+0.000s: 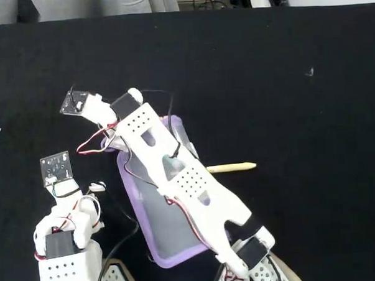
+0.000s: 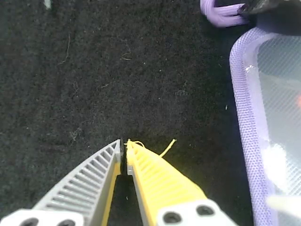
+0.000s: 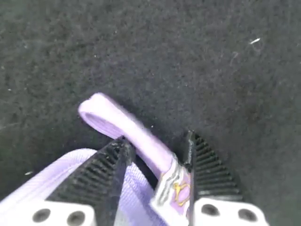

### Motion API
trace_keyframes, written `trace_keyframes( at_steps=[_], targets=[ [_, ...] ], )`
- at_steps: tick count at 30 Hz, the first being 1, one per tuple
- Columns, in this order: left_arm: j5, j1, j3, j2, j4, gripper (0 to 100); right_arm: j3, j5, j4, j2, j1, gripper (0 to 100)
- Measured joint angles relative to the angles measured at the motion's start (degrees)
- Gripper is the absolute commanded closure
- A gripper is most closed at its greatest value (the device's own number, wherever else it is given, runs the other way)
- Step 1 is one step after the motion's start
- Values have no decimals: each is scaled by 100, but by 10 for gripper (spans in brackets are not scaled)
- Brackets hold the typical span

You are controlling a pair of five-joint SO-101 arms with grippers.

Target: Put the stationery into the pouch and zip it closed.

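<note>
Straddling the lilac pouch loop (image 3: 121,125), ridged right fingers (image 3: 101,172) spread; left fingers (image 2: 155,175) pressed together.

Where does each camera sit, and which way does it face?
High: fixed above the table, looking down; both arms, pouch, pencil.
Left wrist: on the left arm, facing down at the table beside the pouch; own shut jaws.
Right wrist: on the right arm, facing down at the loop; own jaws astride it.
Shared: pouch in all three.

Right arm (image 1: 176,172) across pouch (image 1: 159,236)
</note>
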Motion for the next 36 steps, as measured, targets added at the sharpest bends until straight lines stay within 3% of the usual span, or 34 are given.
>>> trace_keyframes(
  at_steps=[4,11,16,29,36],
  targets=[
    [0,0,0,0,0,970,-9,158,-26,26,0,991],
    [0,0,0,0,0,970,-9,308,-26,18,9,988],
    [0,0,0,0,0,970,0,-220,-26,-360,132,988],
    [0,0,0,0,0,970,0,-1055,-44,-2655,1547,986],
    [0,0,0,0,0,970,0,-1275,44,-3112,2593,983]
  ],
)
